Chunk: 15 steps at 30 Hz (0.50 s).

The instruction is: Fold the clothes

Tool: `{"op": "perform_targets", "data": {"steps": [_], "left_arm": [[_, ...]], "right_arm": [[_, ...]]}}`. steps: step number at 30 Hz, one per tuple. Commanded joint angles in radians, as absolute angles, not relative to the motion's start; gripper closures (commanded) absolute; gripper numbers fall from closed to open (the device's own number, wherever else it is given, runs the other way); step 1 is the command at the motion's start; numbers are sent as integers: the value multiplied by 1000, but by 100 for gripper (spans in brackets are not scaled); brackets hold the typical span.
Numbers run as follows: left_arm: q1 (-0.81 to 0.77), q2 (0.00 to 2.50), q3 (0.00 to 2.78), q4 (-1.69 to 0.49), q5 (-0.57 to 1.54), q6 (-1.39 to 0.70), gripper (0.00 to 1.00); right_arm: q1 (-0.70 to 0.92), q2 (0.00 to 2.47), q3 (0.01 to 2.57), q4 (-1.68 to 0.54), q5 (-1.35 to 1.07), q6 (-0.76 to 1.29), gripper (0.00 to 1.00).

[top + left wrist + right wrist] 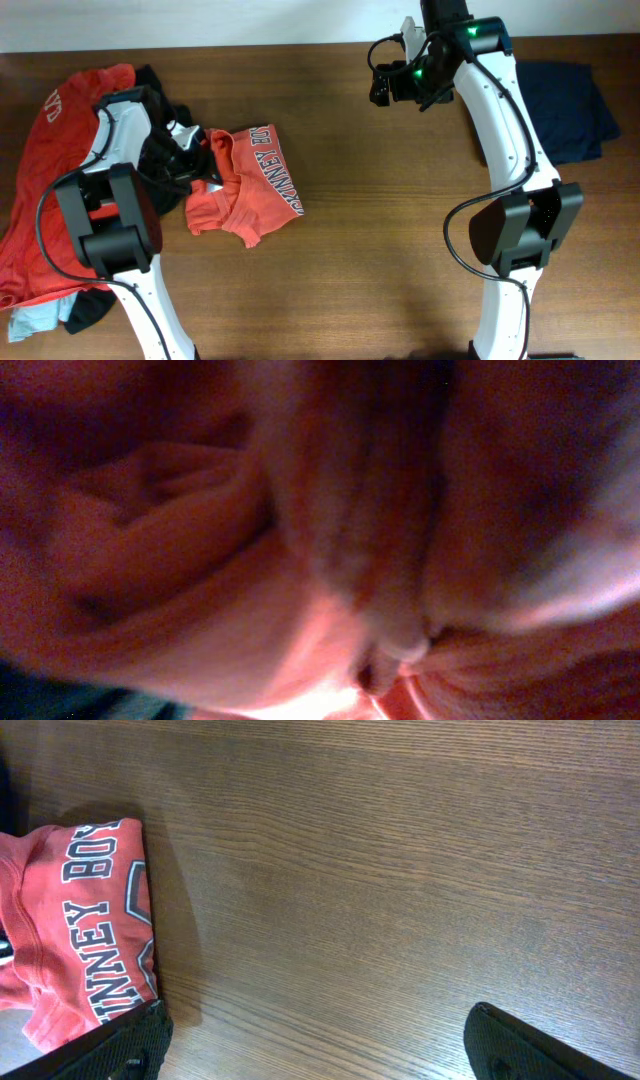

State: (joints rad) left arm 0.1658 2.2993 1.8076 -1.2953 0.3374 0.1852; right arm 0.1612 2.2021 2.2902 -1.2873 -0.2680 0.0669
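Early days on the counter (380, 250): the heap of clothes (50, 200) at its left edge lies unsorted, the lettered orange-red shirt (255, 180) beside it is bunched up, and only the navy piece (565, 110) far right looks folded. The left hand (190, 158) is buried in red cloth, grip unreadable; the right hand (320, 1045) hovers spread over bare wood.

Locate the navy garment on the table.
In the overhead view the navy garment lies at the right edge of the table, beside the right arm, far from the orange-red shirts.
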Motion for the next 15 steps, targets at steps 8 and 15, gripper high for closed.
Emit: {"op": "perform_targets", "data": {"steps": [8,15], "left_arm": [[52,2305,1763,-1214,442,167,76],[-112,2305,1763,-1111,442,57,85]], "right_arm": [[155,2199,2294,-1285,-280,56,2],[155,2199,2294,-1295,-280,56,2]]}}
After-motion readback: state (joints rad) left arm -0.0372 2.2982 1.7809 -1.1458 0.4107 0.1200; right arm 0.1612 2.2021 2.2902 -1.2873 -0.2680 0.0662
